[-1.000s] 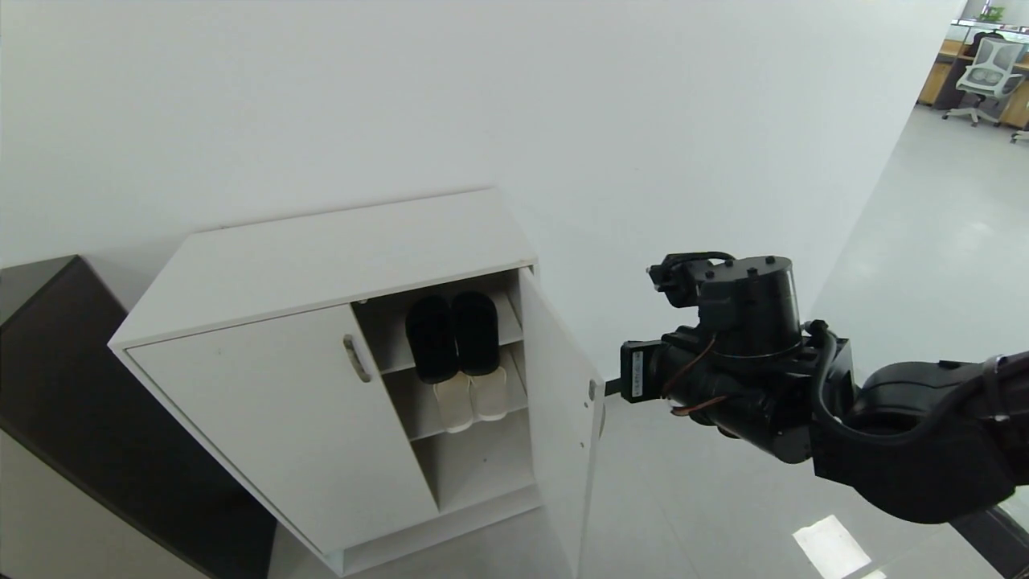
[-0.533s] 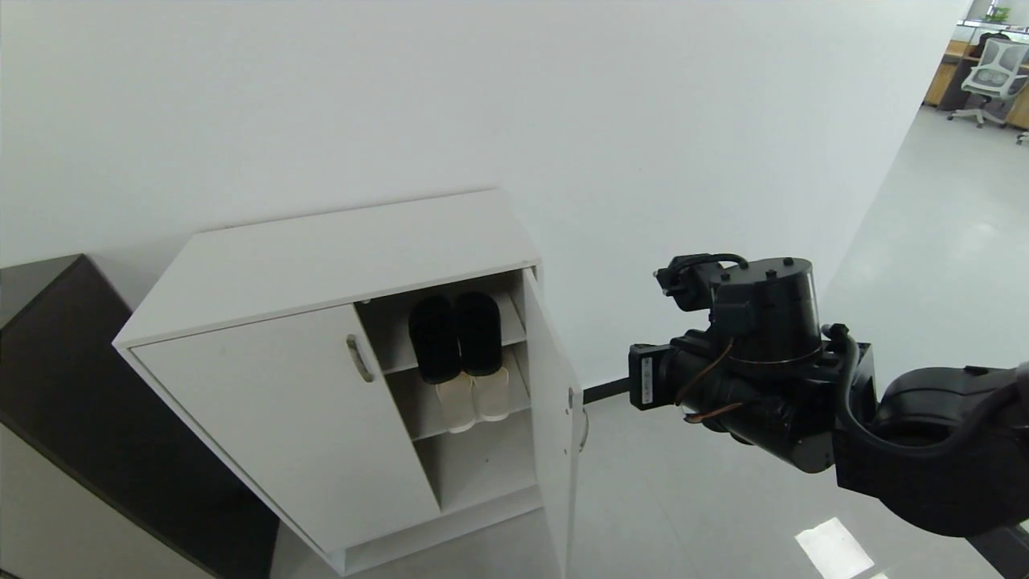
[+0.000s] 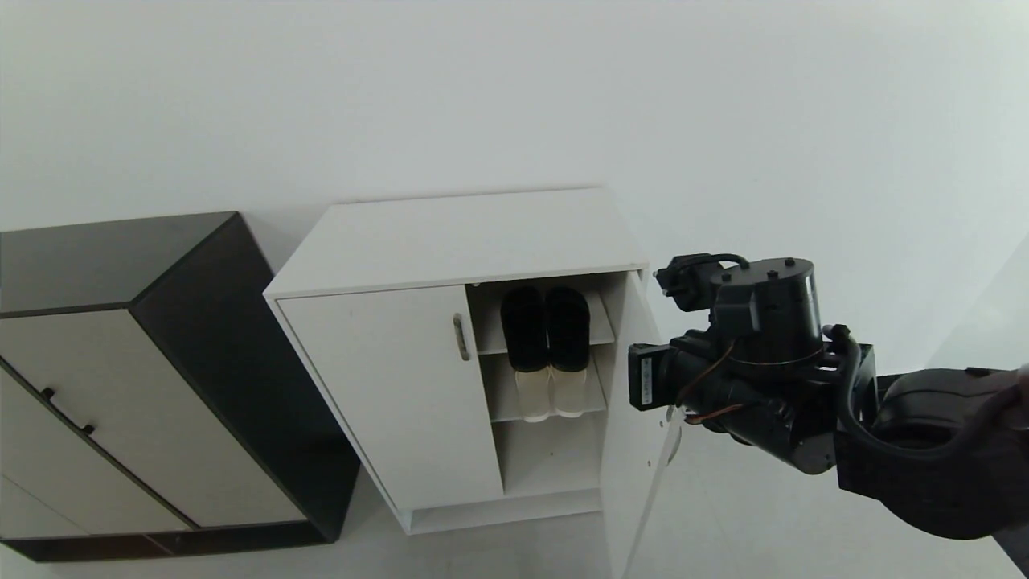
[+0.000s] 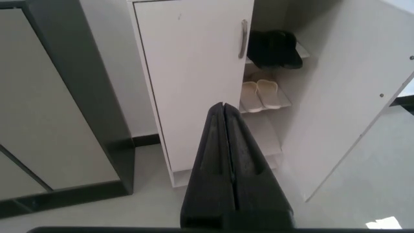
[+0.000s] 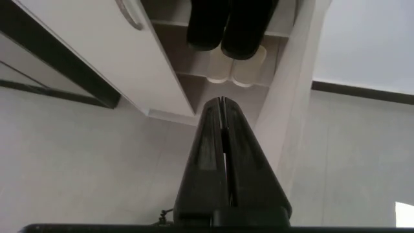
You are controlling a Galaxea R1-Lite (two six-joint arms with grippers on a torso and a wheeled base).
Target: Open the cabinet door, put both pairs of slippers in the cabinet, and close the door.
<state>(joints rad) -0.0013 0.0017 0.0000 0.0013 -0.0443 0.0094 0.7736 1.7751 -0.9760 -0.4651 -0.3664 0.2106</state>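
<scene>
Before a white wall (image 3: pixel 482 96) the cabinet (image 3: pixel 450 233) door (image 3: pixel 629 482) stands open, black slippers (image 3: pixel 547 326) above white slippers (image 3: pixel 551 394); left pincer (image 4: pixel 223 111) and right pincer (image 5: pixel 223 103) clenched, empty.

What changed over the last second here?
The head camera swung, so the white cabinet now sits mid-picture with the dark cabinet beside it; the open door swung a little toward closed. The door stays open, and the black slippers and pale slippers stay on their shelves. Nothing was grasped or released.
</scene>
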